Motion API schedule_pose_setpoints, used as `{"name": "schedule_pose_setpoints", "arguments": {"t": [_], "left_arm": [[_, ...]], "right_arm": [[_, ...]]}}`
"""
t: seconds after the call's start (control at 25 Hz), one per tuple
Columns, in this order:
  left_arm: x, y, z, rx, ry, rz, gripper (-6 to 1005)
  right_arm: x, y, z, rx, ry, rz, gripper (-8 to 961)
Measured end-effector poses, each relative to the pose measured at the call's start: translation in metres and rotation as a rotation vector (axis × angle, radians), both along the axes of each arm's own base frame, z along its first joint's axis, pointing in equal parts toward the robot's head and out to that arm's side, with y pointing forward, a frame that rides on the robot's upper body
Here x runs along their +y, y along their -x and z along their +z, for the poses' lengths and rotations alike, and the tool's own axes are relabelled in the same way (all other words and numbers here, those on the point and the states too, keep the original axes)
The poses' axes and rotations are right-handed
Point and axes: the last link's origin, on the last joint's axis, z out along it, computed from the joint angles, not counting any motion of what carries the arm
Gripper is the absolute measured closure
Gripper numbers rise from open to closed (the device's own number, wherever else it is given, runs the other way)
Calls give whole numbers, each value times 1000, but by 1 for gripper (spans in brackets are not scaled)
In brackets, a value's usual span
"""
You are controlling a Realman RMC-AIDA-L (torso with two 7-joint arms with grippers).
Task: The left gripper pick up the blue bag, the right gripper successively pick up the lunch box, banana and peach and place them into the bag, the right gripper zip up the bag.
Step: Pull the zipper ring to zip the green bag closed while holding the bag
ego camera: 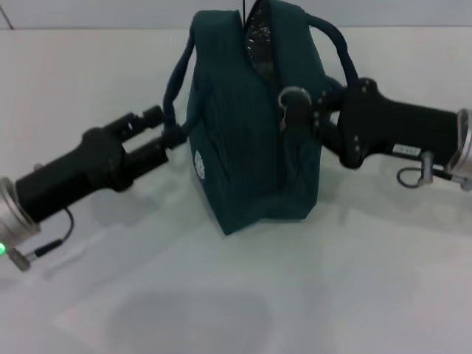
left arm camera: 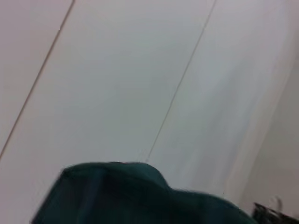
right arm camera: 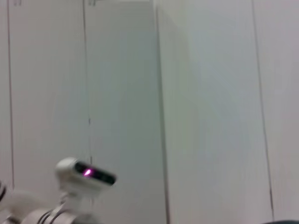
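Head view shows the blue bag (ego camera: 251, 125) standing upright at the upper centre of the frame on the white table (ego camera: 221, 295), its top partly unzipped. At centre left, the left gripper (ego camera: 171, 137) is open beside the bag's dark strap (ego camera: 177, 81). At centre right, the right gripper (ego camera: 313, 118) sits against the bag's side by a metal ring (ego camera: 293, 96); its fingers are closed.
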Motion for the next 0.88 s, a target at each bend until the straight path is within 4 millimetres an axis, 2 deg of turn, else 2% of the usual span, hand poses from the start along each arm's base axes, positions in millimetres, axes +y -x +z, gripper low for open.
{"name": "schedule_pose_setpoints", "arguments": {"t": [0.16, 0.4, 0.68, 0.88], "left_arm": [[-14, 1, -18, -28, 7, 2, 357], [-19, -10, -43, -44, 11, -27, 364], [-20, -14, -53, -68, -8, -1, 372], [-15, -9, -59, -37, -12, 51, 377]], "right_arm": [[9, 9, 1, 11, -13, 1, 937], [20, 23, -5, -9, -26, 14, 937], [23, 33, -12, -35, -12, 47, 937], [27, 37, -13, -34, -18, 46, 937]]}}
